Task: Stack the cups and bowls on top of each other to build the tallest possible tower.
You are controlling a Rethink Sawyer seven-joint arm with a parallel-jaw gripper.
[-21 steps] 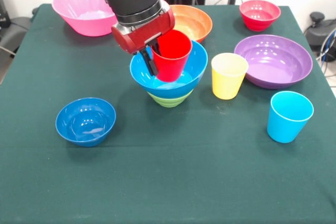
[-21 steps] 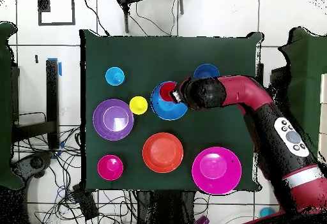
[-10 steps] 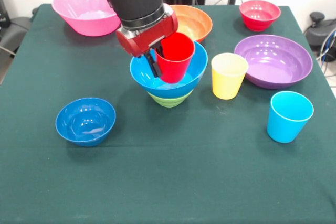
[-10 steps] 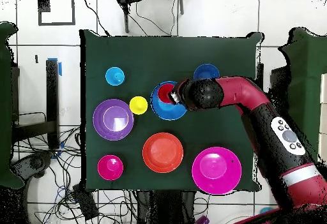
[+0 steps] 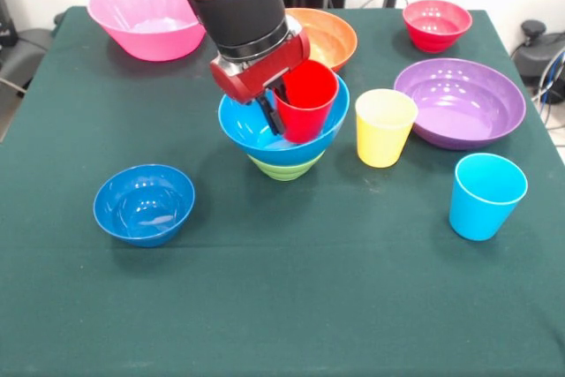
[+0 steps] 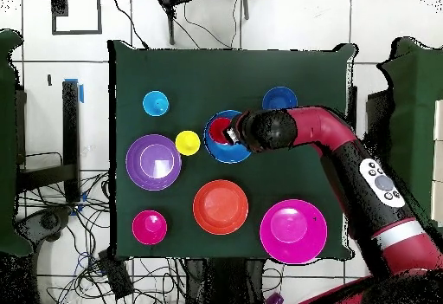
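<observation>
Front view: I see the small blue bowl (image 5: 144, 203) toward the table's (image 5: 282, 306) left edge. Mid-table, my gripper (image 5: 284, 105) pinches the red cup's (image 5: 306, 100) rim inside the large blue bowl (image 5: 284, 128), atop the green bowl (image 5: 285, 166). Yellow cup (image 5: 384, 126), then sky-blue cup (image 5: 485, 194), stand rightward.

Front camera faces table (image 5: 353, 306); overhead looks straight down.
</observation>
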